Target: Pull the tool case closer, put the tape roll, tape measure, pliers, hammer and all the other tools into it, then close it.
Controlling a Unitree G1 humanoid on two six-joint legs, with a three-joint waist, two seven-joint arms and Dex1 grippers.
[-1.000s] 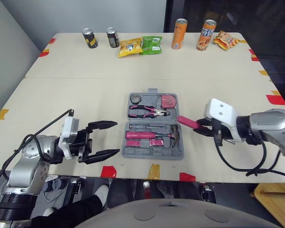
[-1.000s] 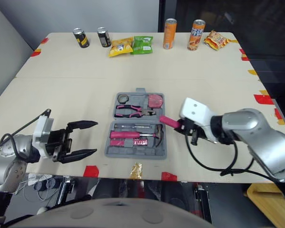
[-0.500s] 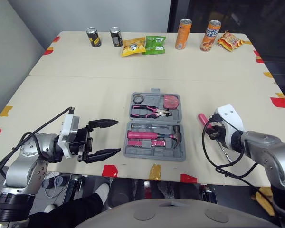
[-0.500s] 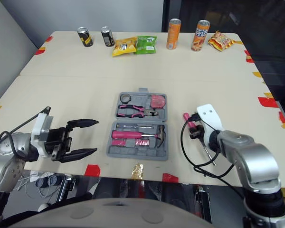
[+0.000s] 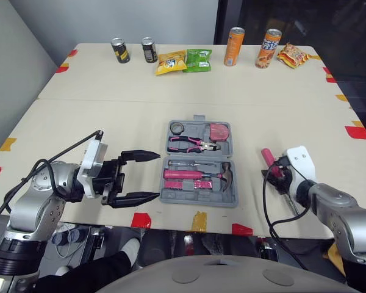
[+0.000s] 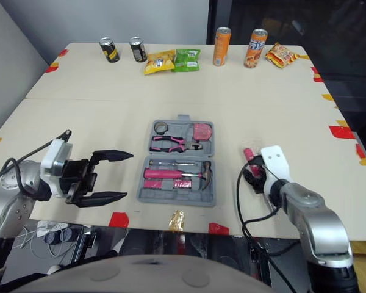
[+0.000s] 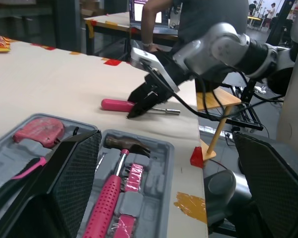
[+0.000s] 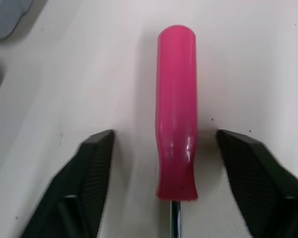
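The grey tool case [image 5: 198, 201] lies open at the table's middle near the front edge. Inside it are a tape roll [image 5: 176, 127], pink pliers [image 5: 192, 142], a pink tape measure [image 5: 218, 130] and a pink-handled hammer [image 5: 198, 175]. A pink-handled screwdriver [image 8: 177, 109] lies on the table right of the case. My right gripper [image 5: 276, 173] is open, with one finger on each side of the handle and a gap on both sides. Left of the case, my left gripper [image 5: 152, 175] is open and empty, pointing at the case.
Two dark cans [image 5: 118, 49], two snack bags [image 5: 183, 60], two orange cans [image 5: 233, 45] and another snack bag [image 5: 291, 54] line the far edge. Red and yellow tape marks [image 5: 139, 220] dot the table's edges. A person stands behind the table in the left wrist view.
My right gripper carried the screwdriver rightwards away from the case, lowered it to the table and opened. My left gripper edged slightly towards the case.
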